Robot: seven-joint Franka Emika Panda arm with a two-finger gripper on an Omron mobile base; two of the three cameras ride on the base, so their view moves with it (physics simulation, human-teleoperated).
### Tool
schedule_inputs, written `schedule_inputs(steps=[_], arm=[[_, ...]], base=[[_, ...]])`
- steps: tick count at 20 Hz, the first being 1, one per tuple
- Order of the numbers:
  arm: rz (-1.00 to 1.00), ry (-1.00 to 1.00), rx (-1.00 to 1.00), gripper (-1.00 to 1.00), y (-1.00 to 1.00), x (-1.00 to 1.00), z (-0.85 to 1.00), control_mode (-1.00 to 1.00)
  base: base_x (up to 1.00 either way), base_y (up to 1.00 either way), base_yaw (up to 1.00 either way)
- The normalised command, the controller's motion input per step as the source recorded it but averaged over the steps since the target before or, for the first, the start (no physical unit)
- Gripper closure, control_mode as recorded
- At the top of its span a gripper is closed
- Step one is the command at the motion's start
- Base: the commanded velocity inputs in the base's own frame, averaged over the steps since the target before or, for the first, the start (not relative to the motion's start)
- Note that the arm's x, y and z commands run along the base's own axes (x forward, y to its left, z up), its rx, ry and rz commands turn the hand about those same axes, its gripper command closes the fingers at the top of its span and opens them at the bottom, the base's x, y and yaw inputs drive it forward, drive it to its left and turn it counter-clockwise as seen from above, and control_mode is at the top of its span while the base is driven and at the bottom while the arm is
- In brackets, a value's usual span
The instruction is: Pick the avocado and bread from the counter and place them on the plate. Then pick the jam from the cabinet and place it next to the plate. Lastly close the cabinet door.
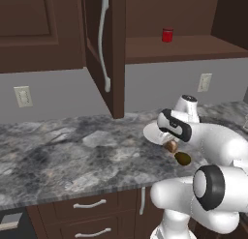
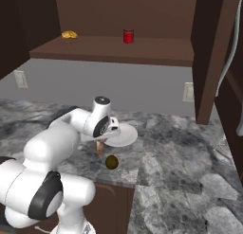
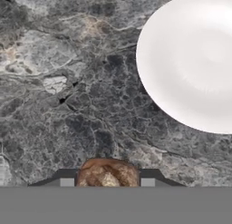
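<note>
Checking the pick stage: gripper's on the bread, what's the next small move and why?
Probably lift and carry toward the plate. The gripper is shut on the bread, the plate is bare, and the avocado lies on the counter.

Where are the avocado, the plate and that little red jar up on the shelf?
avocado [image 2: 111, 162], right base view, middle of its dark green skin.
plate [image 3: 199, 60], hand view, bare white face.
red jar [image 2: 128, 36], right base view, middle of its side, on the cabinet shelf.

Running grey-veined marble countertop [image 1: 72, 151] under dark brown cabinets [image 1: 38, 30] — grey wall [image 1: 58, 90] carrying white outlets [image 1: 23, 96], drawers [image 1: 89, 204] sitting below.
</note>
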Motion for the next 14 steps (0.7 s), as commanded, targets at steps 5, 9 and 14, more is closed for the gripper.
schedule_inputs(steps=[5, 9, 14], arm=[[0.0, -0.02, 0.0, 1.0, 0.0, 0.33, 0.25, -1.0], [0.0, 0.0, 0.0, 1.0, -0.04, 0.62, 0.15, -1.0], [0.0, 0.0, 0.0, 1.0, -0.26, 0.66, 0.1, -1.0]], base=[[0.0, 0.0, 0.0], [0.0, 0.0, 0.0], [0.0, 0.0, 0.0]])
